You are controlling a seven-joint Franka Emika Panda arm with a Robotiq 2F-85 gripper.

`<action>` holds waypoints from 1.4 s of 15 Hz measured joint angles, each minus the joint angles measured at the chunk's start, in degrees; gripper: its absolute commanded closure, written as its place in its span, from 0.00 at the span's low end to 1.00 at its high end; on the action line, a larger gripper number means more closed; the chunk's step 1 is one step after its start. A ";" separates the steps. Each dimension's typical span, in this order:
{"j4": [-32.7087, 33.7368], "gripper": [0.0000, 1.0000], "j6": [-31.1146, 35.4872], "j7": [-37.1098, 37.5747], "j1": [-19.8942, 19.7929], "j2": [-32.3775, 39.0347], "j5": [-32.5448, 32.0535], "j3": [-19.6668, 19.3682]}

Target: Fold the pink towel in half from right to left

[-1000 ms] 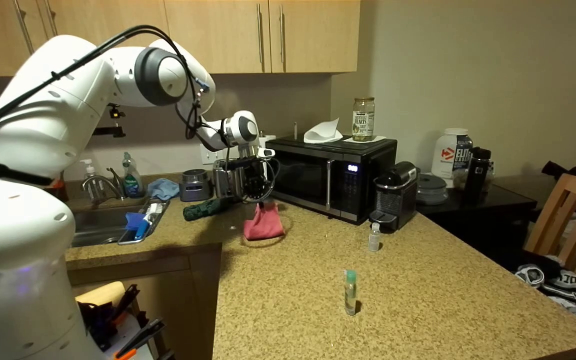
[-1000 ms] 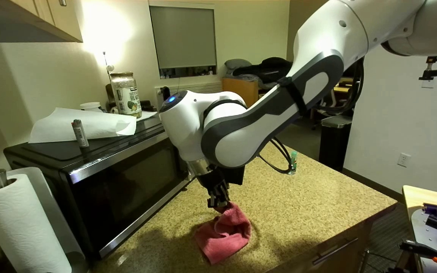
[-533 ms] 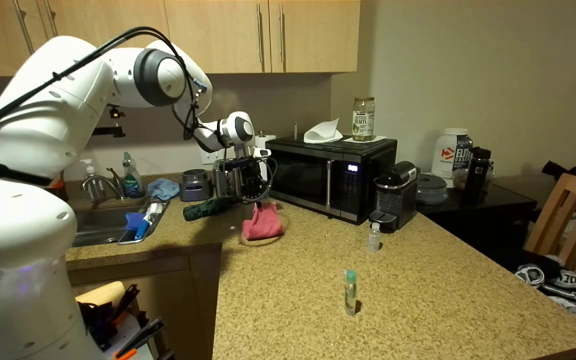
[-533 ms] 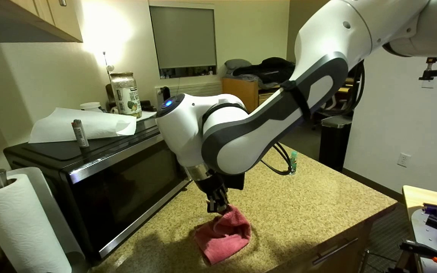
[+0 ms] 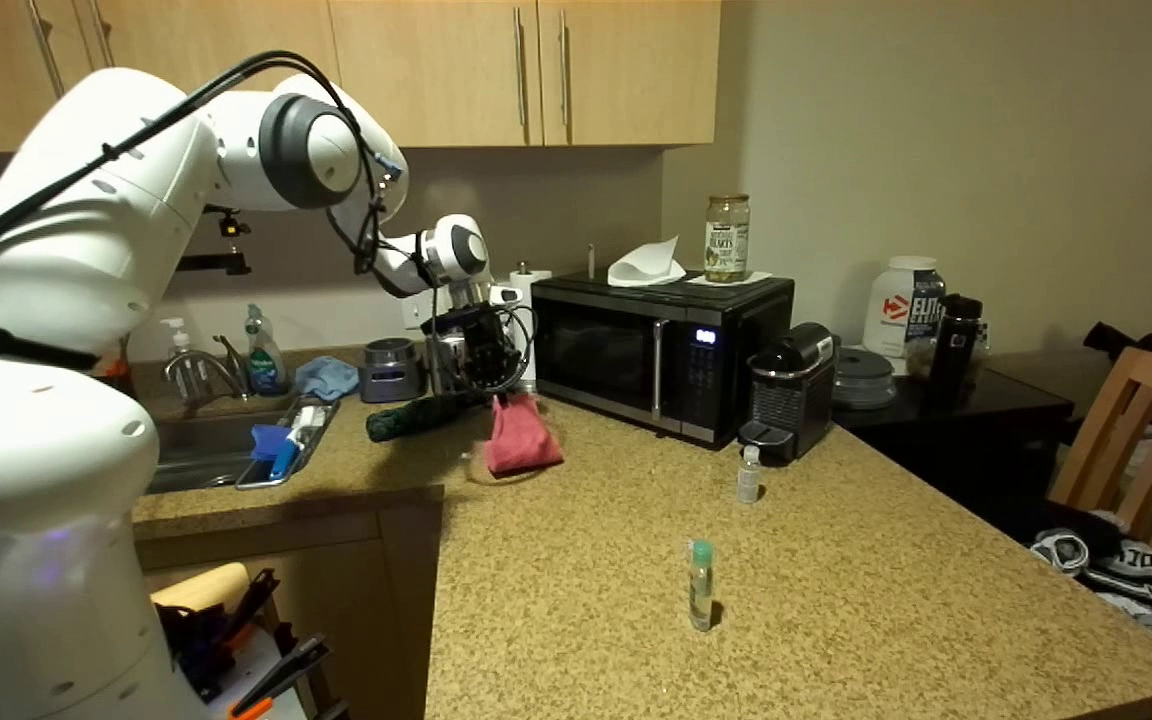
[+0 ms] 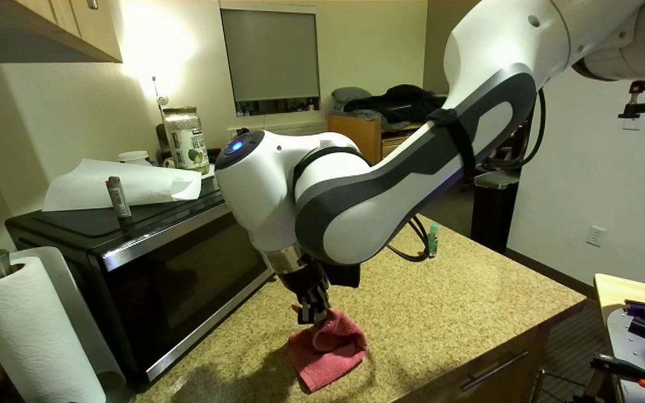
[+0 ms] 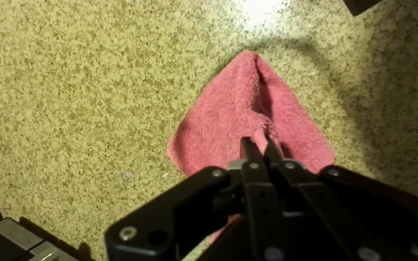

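Pink and plush, the towel (image 7: 212, 123) rises to a pinched peak under the black gripper (image 7: 261, 145). The fingers (image 7: 249, 150) are all but together, with only a thin tuck of the towel caught between their tips. From there it flares down toward the speckled countertop (image 7: 67, 90), one corner pointing away from the gripper in the wrist view and a deep crease running from that corner toward the tips. Whether the lower edges touch the countertop all round cannot be made out.

In both exterior views the towel is near the front of the black microwave (image 5: 601, 350), apart from it. Just beside the gripper in an exterior view lies a dark green bundle (image 5: 416, 417), its kind unclear. A pod coffee machine (image 5: 789, 392) stands at the microwave's far end from the towel, with a small clear bottle (image 5: 748, 480) in front of it and a green-capped bottle (image 5: 701, 588) well apart, out on the countertop. On top of the microwave are a glass jar (image 6: 186, 140), curled white paper (image 6: 87, 182) and a lighter (image 6: 118, 197) standing on end. A paper towel roll (image 6: 34, 336) stands just beside the microwave.
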 measured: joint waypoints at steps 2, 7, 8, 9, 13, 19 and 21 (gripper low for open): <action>0.05 0.65 0.12 -0.10 0.04 -0.20 0.00 0.61; -1.78 0.34 4.71 -1.68 -4.13 -4.85 1.66 1.11; -3.03 0.29 6.27 -1.68 -6.01 -6.74 2.62 0.89; -4.54 0.21 7.59 -1.39 -7.91 -8.70 3.56 0.51; -11.94 0.01 9.58 0.47 -14.51 -16.77 7.29 -2.35; -25.22 0.00 9.57 2.74 -23.12 -27.21 12.78 -6.31; -27.91 0.00 9.59 1.39 -25.16 -28.42 16.69 -6.33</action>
